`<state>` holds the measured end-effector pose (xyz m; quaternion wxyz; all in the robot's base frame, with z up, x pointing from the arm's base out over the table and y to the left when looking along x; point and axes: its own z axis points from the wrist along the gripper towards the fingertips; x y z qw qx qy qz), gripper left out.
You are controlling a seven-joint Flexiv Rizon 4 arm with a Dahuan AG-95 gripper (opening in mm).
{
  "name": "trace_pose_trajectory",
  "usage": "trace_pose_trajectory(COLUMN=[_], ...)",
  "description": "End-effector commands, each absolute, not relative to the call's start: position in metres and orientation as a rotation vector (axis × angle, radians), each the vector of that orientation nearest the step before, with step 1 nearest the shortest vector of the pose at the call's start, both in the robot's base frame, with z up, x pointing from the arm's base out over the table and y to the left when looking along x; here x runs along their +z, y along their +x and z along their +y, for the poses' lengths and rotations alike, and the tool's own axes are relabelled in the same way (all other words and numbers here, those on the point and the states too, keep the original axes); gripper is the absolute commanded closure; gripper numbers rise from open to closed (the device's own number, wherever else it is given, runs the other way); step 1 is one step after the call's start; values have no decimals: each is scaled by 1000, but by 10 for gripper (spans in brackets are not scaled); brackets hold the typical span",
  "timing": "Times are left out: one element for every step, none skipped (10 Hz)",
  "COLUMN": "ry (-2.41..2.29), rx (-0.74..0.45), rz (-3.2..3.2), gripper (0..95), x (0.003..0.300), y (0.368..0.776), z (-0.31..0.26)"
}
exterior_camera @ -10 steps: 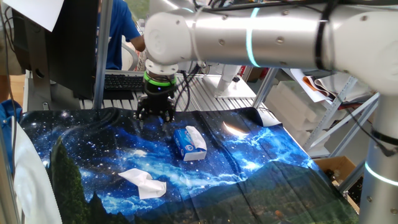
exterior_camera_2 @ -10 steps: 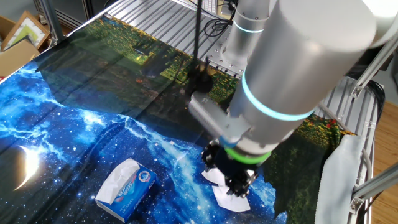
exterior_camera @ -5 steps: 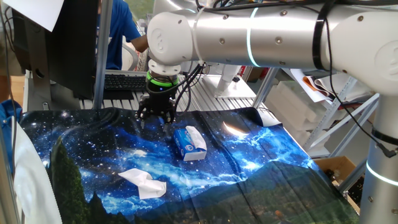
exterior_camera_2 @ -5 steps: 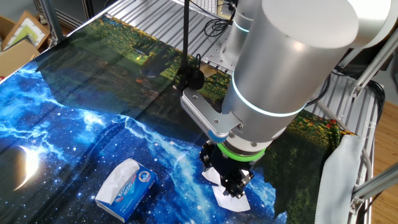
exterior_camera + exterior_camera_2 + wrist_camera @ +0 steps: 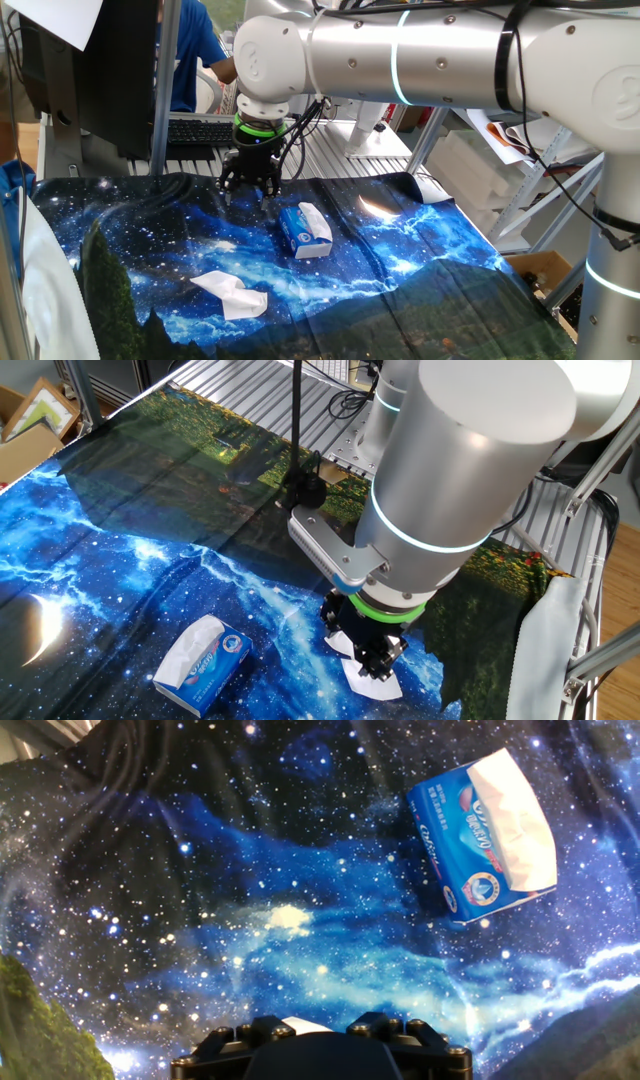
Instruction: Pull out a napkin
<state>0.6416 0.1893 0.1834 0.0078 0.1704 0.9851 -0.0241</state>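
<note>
A crumpled white napkin (image 5: 232,293) lies loose on the starry blue cloth (image 5: 150,250), near its front edge. The small blue-and-white tissue pack (image 5: 305,232) sits mid-cloth with white tissue showing at its top (image 5: 515,815). My gripper (image 5: 250,186) hangs open and empty above the cloth, behind and left of the pack and apart from it. In the other fixed view the gripper (image 5: 366,651) overlaps the napkin (image 5: 374,683), and the pack (image 5: 200,660) lies to its left. In the hand view only a white corner of the napkin (image 5: 300,1023) peeks out at the bottom edge.
A keyboard (image 5: 195,130) and a person in a blue shirt (image 5: 190,50) are behind the table. A metal rack (image 5: 240,390) borders the cloth's far side. A white cloth (image 5: 545,635) hangs over the table's end. Cardboard boxes (image 5: 30,420) stand on the floor.
The arm's upper links have turned slightly. The gripper stays over nearly the same spot with its jaws unchanged. Napkin and pack have not moved.
</note>
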Motion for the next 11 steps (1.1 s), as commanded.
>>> trace_pose_trajectory(ry=[536,545,547,550,562,569,578,590,607,616,621], rx=[-76,-72,-72,-66,-60,-59,-65,-61,-57,-60,-59], rz=[3082,3081,3081,3082,3080,3079,3076,3075,3074,3071,3071], gripper=[380,380,380,380,380,380,380,380,380,380,380], x=[183,183,183,183,183,183,183,183,183,183,183], y=[641,641,641,641,641,642,642,642,642,642,643], z=[189,189,189,189,189,189,189,189,189,189,189])
